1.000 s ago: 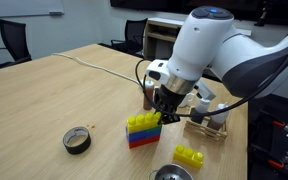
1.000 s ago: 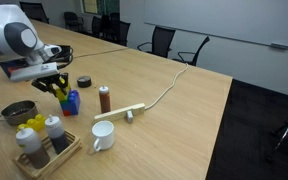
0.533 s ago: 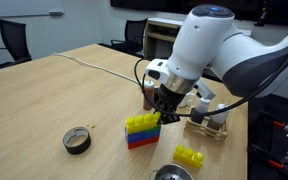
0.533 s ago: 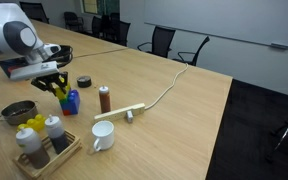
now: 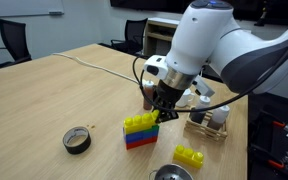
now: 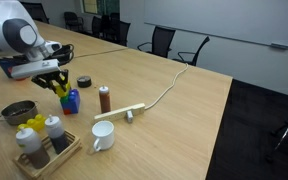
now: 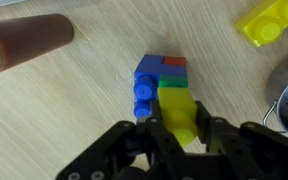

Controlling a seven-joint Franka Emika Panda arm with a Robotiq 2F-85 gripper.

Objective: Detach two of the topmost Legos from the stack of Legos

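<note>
Between fingers (image 7: 216,136): yellow Lego (image 7: 178,112), gripped, atop stack (image 7: 152,80).

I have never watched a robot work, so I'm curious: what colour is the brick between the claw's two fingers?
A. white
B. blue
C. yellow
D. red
C: in the wrist view, the yellow brick on top of the stack sits between the fingers of the gripper.
</note>
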